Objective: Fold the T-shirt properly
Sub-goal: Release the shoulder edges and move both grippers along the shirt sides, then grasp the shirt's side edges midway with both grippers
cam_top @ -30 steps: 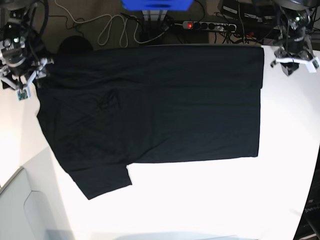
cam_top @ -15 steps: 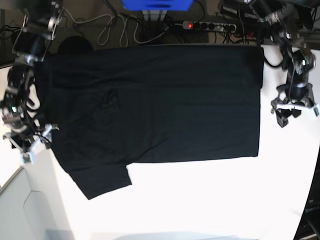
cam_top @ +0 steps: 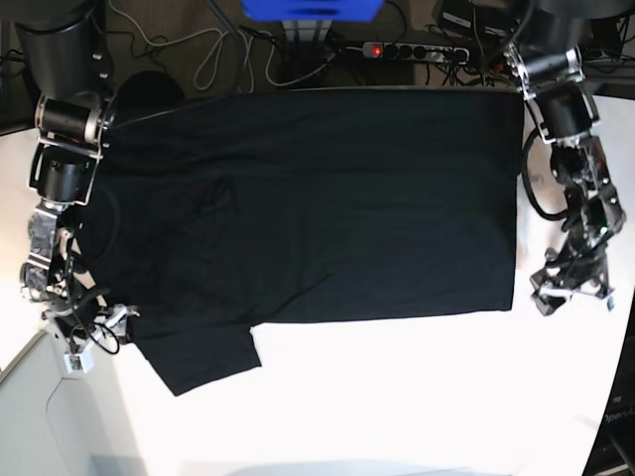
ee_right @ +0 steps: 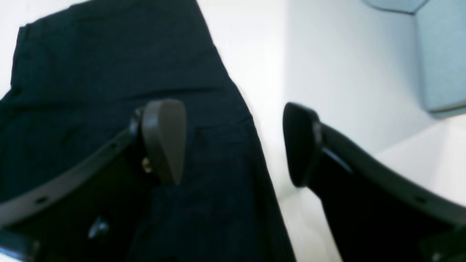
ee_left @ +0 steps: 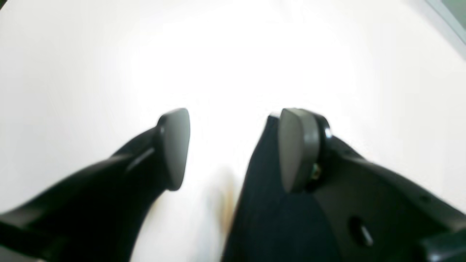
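Left gripper point(cam_top: 571, 294) at the frame's right edge is spread open, holding nothing; right gripper point(cam_top: 91, 339) at lower left likewise gapes empty. The T-shirt point(cam_top: 308, 208) lies flat across the white table point(cam_top: 417, 397), filling the upper middle.

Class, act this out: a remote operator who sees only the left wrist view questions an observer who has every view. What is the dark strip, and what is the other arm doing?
Operator: I see white table and a dark strip under one of my fingers. What is it?
Observer: The T-shirt. In the base view it lies spread flat, with the left gripper beside its hem corner.
Operator: Where is the other arm?
Observer: The right gripper is at the shirt's opposite end, by the sleeve.
Operator: Is it holding cloth?
Observer: No. Its wrist view shows its fingers apart with nothing between them.
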`<state>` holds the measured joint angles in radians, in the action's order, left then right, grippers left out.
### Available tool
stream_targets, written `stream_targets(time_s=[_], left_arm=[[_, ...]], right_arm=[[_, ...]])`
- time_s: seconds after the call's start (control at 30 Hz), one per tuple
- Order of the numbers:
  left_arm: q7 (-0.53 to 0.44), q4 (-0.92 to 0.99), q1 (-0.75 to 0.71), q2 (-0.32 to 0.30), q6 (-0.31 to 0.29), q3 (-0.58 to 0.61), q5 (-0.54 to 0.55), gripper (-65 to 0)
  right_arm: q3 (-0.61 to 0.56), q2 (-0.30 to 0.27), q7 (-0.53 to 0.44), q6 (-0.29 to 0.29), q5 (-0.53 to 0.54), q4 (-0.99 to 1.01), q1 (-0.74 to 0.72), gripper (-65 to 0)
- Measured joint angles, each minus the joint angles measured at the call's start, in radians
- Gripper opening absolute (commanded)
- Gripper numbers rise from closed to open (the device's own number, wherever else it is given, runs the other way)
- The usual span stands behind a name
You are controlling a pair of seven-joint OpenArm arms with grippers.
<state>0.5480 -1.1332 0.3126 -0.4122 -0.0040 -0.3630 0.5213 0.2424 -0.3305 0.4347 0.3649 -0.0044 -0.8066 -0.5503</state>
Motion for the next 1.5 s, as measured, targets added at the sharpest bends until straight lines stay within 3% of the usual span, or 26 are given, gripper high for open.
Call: stream_targets(time_s=[0.23,0.5,0.8,0.9,1.03,1.23,1.3,1.5], left_arm=[[-0.142,0.189,0.077,-0.037,0.003,0.215,-0.002,-27.7],[-0.247,0.328,0.118,-0.034,0.0,0.318,0.002,-27.7],[-0.327,0.416,0.151,-0.031,0.0,0.426,0.002,-27.7],[-0.351,0.416,0.151,-0.026,-0.001,0.462,0.003,-27.7],[-0.364,0.42,0.153,-0.014,0.001,0.462,0.002,-27.7],[-0.394,0.465,0.17,0.002,-0.008,0.464,0.005,-28.0],[-0.412,0.475,0.17,0.007,-0.004,0.464,0.002,-32.7],[-0.413,0.479,0.169,0.008,0.0,0.463,0.006,-58.1]], right_arm=[[-0.03,-0.002,-0.166,0.0,-0.007,0.176,0.006,-24.4],[-0.03,-0.003,-0.286,-0.003,0.0,0.275,0.002,-24.4],[-0.075,-0.002,-0.324,-0.008,0.001,0.281,0.003,-24.4],[-0.074,-0.006,-0.323,-0.064,0.001,0.28,0.003,-24.4],[-0.075,-0.035,-0.322,-0.083,0.001,0.281,0.003,-24.4],[-0.076,-0.016,-0.322,-0.082,0.001,0.281,0.003,-24.4],[-0.076,-0.019,-0.322,-0.082,0.001,0.281,0.003,-24.4],[-0.076,-0.02,-0.322,-0.083,0.001,0.28,0.003,-24.4]])
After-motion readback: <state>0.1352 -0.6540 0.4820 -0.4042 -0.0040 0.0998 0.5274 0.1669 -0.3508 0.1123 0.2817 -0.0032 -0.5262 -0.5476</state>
